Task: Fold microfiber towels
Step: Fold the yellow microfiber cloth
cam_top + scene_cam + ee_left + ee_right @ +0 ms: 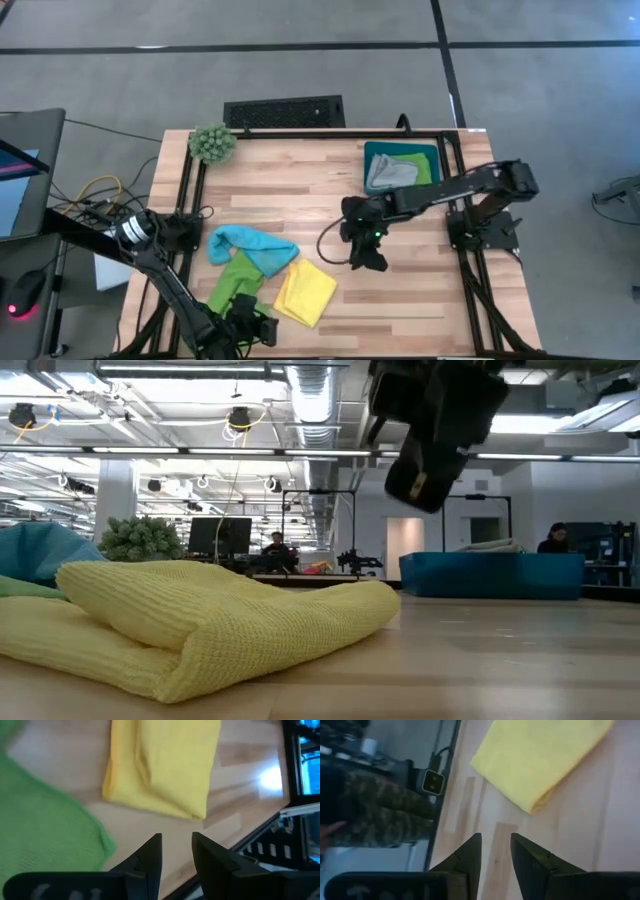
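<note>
High view: the right arm is stretched from its base at the table's right edge toward the middle, and the right gripper [368, 252] is held above bare wood, its fingers set a narrow gap apart with nothing between them, as seen in the right wrist view. The left arm is bent low along the table's near left edge, and the left gripper [262, 327] is poised just beside the near corner of the folded yellow microfiber towel [305, 291]; its fingers are likewise slightly parted and empty. A crumpled lime green microfiber towel [236, 279] and a bunched light blue microfiber towel [252, 247] are piled touching each other, left of the yellow one. Open wooden tabletop [420, 290] is left between the towels and the right edge. A teal rectangular bin [402, 165] is set at the far right corner, with a grey cloth [388, 173] and a green cloth [419, 167] inside. A fuzzy round green plant ball [212, 143] is placed at the far left corner.
</note>
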`<state>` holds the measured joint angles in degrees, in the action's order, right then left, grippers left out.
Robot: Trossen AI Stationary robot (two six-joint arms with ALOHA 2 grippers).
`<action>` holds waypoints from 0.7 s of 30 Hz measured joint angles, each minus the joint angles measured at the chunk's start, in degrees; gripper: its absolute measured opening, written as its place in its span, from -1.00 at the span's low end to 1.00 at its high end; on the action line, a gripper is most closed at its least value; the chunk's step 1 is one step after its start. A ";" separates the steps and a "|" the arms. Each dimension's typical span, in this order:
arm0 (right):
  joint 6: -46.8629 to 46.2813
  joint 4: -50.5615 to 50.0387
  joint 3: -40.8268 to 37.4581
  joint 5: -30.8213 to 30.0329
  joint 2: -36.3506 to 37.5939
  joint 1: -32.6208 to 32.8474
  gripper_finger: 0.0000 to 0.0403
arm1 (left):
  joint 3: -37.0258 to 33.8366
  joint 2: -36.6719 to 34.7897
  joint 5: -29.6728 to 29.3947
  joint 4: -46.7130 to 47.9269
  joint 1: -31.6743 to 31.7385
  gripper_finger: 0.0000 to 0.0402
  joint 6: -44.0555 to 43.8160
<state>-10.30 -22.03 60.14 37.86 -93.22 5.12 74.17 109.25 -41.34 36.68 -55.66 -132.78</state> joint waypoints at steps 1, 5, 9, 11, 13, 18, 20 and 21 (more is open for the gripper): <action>0.02 0.98 0.00 1.74 -1.41 -0.41 -0.37 | -1.54 -0.02 0.44 -3.20 -0.03 -0.51 -0.10; 0.03 1.77 0.00 5.92 -6.17 -1.22 -0.37 | -6.33 -0.11 0.58 -11.68 0.09 -0.51 -0.15; 0.07 3.18 0.00 7.29 -10.33 -1.61 -0.37 | -8.71 -0.11 2.52 -15.35 0.52 -0.51 -0.43; 0.04 5.24 0.00 7.32 -12.10 -1.62 -0.37 | -9.55 -0.11 4.48 -17.40 1.22 -0.51 -0.53; -0.41 7.70 0.00 7.92 -13.87 -1.68 -0.37 | -9.92 -0.11 4.43 -17.78 2.23 -0.51 -0.61; -2.87 13.45 -0.01 13.13 -17.35 -2.45 -0.37 | -9.92 -0.11 -0.87 -17.28 4.59 -0.51 -0.84; -4.46 16.79 0.02 13.85 -18.69 -2.74 -0.37 | -9.92 -0.11 -0.62 -16.59 4.91 -0.51 -0.98; -4.98 17.42 0.04 14.08 -19.21 -2.88 -0.37 | -9.92 -0.11 -0.05 -16.49 4.91 -0.51 -1.00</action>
<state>-15.29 -4.61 60.18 51.94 -112.42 2.23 64.25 109.14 -41.39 20.19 -50.74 -133.78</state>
